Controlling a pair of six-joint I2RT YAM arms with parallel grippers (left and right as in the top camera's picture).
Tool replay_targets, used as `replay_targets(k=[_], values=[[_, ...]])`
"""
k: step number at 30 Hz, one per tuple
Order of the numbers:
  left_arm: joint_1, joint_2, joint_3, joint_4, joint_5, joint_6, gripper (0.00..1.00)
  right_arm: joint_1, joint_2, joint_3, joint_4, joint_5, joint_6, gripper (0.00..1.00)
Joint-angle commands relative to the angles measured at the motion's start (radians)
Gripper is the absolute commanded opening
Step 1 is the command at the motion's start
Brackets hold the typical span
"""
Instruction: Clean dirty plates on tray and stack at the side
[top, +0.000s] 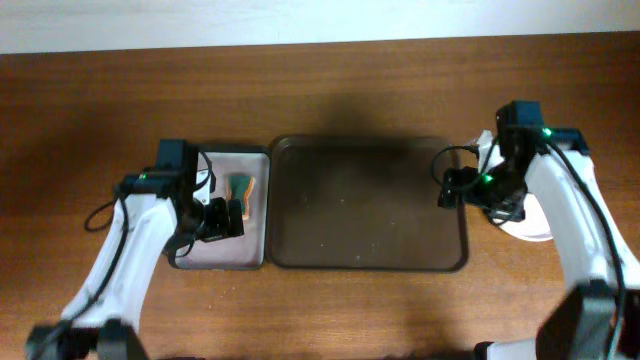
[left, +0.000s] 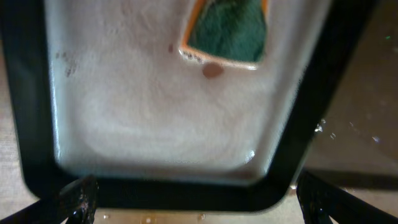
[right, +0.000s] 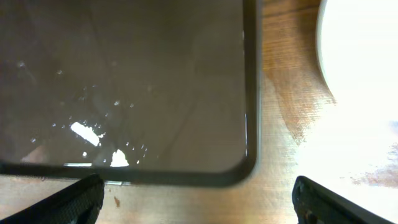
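Note:
The large dark brown tray (top: 368, 205) lies in the middle of the table with nothing on it. Its wet corner fills the right wrist view (right: 124, 81). A white plate (top: 532, 230) lies on the table right of the tray, mostly hidden under my right arm; how many plates are there I cannot tell. Its bright rim shows in the right wrist view (right: 360, 56). My right gripper (top: 446, 190) is open and empty above the tray's right edge (right: 199, 202). My left gripper (top: 226, 218) is open and empty (left: 199, 208).
A small narrow tray (top: 215, 250) with a pale interior (left: 155, 112) lies left of the big tray, under my left gripper. A green sponge with an orange edge (top: 243, 188) lies in it (left: 230, 31). A small brown speck (left: 212, 71) sits beside the sponge.

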Motion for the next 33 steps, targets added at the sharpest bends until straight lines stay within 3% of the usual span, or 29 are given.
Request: replay_targets(k=[1,7,12,27,30,33], values=[[-0.001,-0.195,-0.104,0.057,0.010,0.002,0.99,0.003,-0.216,-0.100,0.066,0.027,0.006,0.99],[-0.027,-0.595,-0.291,0.236,0.010,0.002,1.00,0.003,-0.611,-0.268,0.179,0.089,0.007,0.99],[-0.027,-0.754,-0.314,0.240,-0.005,0.002,0.99,0.003,-0.717,-0.269,0.178,0.095,0.008,0.99],[-0.027,-0.767,-0.314,0.237,-0.005,0.002,0.99,0.003,-0.536,-0.270,0.179,0.095,0.008,0.99],[-0.027,-0.767,-0.314,0.237,-0.005,0.002,0.99,0.003,-0.558,-0.277,0.177,0.103,0.007,0.99],[-0.027,-0.767,-0.314,0.237,-0.005,0.002,0.99,0.005,-0.655,-0.344,0.313,0.102,0.002,0.99]])
